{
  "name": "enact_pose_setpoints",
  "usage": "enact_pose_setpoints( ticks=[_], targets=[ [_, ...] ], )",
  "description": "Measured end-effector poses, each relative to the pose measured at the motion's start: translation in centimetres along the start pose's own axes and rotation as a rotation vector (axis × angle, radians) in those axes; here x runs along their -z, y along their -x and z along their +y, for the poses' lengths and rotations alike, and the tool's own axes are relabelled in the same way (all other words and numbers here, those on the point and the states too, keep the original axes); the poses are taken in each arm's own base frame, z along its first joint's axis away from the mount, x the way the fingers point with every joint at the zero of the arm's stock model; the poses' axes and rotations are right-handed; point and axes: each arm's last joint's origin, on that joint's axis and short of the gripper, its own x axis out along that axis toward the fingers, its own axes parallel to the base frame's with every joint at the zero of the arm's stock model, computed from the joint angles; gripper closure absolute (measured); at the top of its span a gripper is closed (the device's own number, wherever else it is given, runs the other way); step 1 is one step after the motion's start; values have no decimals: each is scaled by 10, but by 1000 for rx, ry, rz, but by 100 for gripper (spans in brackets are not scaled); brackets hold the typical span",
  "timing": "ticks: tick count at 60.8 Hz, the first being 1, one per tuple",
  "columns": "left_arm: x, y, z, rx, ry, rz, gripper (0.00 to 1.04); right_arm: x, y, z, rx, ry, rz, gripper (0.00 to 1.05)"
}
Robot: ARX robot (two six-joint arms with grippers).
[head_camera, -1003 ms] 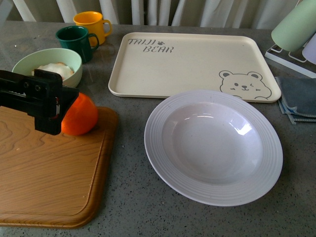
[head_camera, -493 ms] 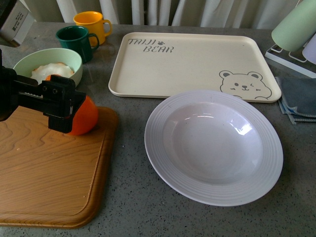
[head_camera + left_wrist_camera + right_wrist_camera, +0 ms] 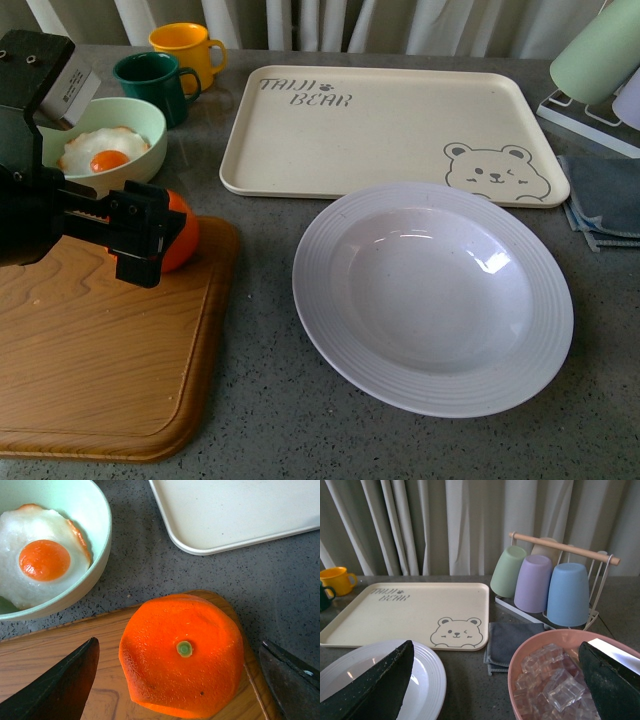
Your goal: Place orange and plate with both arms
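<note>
Since your left gripper (image 3: 178, 646) straddles the orange (image 3: 182, 230) with jaws spread, nothing's grasped yet. Orange sits on the cutting board (image 3: 100, 360), frame left; plate (image 3: 322, 310) centre-right. Right gripper (image 3: 496, 645) also spread, empty.

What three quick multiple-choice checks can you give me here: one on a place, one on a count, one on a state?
1. Where does the orange lie? A in the plate; B on the bear tray; C on the wooden board.
2. How many mugs stand by the green bowl? A one; B two; C three.
3. The left hand is: A open, fingers either side of the orange; B shut on the orange; C shut on the green bowl.
Key: 1 C, the left wrist view shows wood grain under it. 2 B, a yellow mug and a dark green mug. 3 A, gaps show between each finger and the fruit.
</note>
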Motion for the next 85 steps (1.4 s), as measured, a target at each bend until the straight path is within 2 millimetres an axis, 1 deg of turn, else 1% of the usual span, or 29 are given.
enact_pose_setpoints(
  ticks=[16,31,33,44,48,51,58,64,68,72,75,85],
  targets=[
    [2,-9,4,-6,33,15,9,0,0,0,0,0,0,9],
    [4,-11,4,-3,61,25,10,0,0,0,0,0,0,9],
    [4,-11,4,-3,63,26,13,0,0,0,0,0,0,9],
    [5,-10,3,12,85,39,42,0,0,0,0,0,0,9],
    [3,-9,3,21,88,38,49,0,0,0,0,0,0,9],
    [0,-7,2,27,89,31,52,0,0,0,0,0,0,9],
    [-10,2,-2,53,85,2,56,0,0,0,0,0,0,9],
    [-21,10,-12,103,72,-27,56,0,0,0,0,0,0,9],
    [-26,14,-22,140,54,-39,57,0,0,0,0,0,0,9],
    [-29,16,-37,196,31,-42,57,0,0,0,0,0,0,9],
    [-29,16,-53,252,5,-36,57,0,0,0,0,0,0,9],
    [-33,10,-86,345,-41,-30,57,0,0,0,0,0,0,9]
  ],
)
